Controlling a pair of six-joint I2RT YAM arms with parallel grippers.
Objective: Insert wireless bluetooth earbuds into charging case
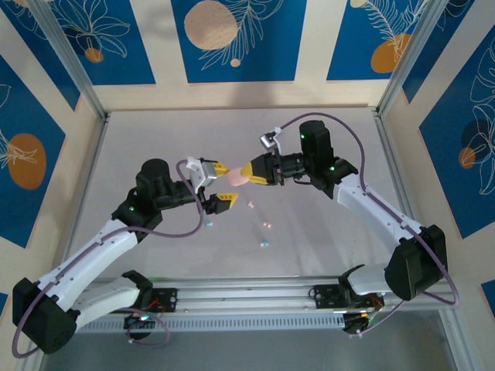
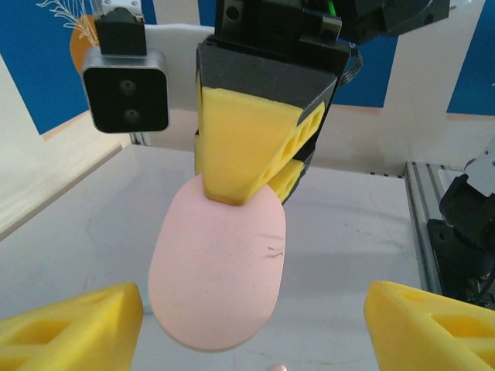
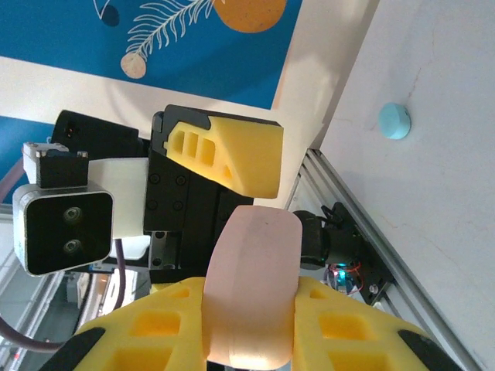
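A closed oval pink charging case (image 1: pixel 238 178) hangs in the air above the table's middle, pinched between the yellow fingers of my right gripper (image 1: pixel 247 171). The right wrist view shows the case (image 3: pixel 251 286) clamped edge-on by the right gripper (image 3: pixel 251 328). My left gripper (image 1: pixel 223 185) faces it, open, its two fingers spread either side of the case's free end (image 2: pixel 216 270) without touching. Tiny buds lie on the table below: a pink one (image 1: pixel 251 204), another pink one (image 1: pixel 267 225), a light blue one (image 1: pixel 264 243). A further bud (image 1: pixel 209 224) sits near the left wrist.
The grey table (image 1: pixel 325 232) is walled by aluminium posts and patterned panels. A rail (image 1: pixel 255 290) runs along the near edge between the arm bases. A light blue bud (image 3: pixel 394 121) lies on the table in the right wrist view.
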